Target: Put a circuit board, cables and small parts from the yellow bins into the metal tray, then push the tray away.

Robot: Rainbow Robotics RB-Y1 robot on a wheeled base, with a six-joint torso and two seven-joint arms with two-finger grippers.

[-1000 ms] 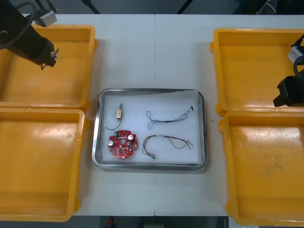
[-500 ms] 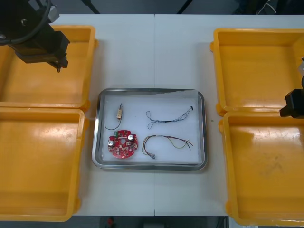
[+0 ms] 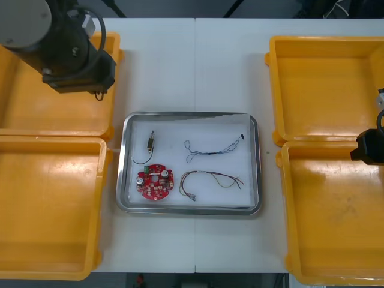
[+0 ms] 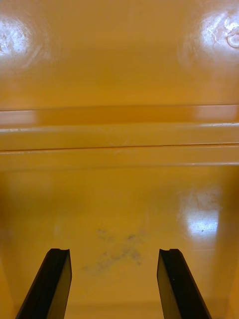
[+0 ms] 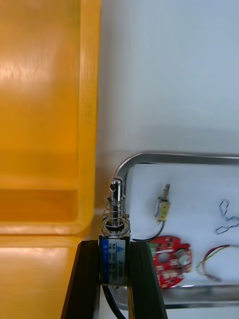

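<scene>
left gripper (image 5: 113, 247) pinches a small metal part (image 5: 115, 219) with a spring, upright, over the rim of the left yellow bins (image 3: 36, 114), near a corner of the metal tray (image 3: 191, 115); in the tray lie a circuit board (image 3: 155, 182), a red and yellow cable (image 3: 211, 178), a second small part (image 3: 150, 143) and a blue and white cable (image 3: 213, 148); right gripper (image 4: 113, 256), fingers spread, hangs over the right yellow bins (image 3: 324, 90)

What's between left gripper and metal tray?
Front view: yellow bin rim, then bare table. Left gripper holds small metal part; right gripper open over right bins.
</scene>
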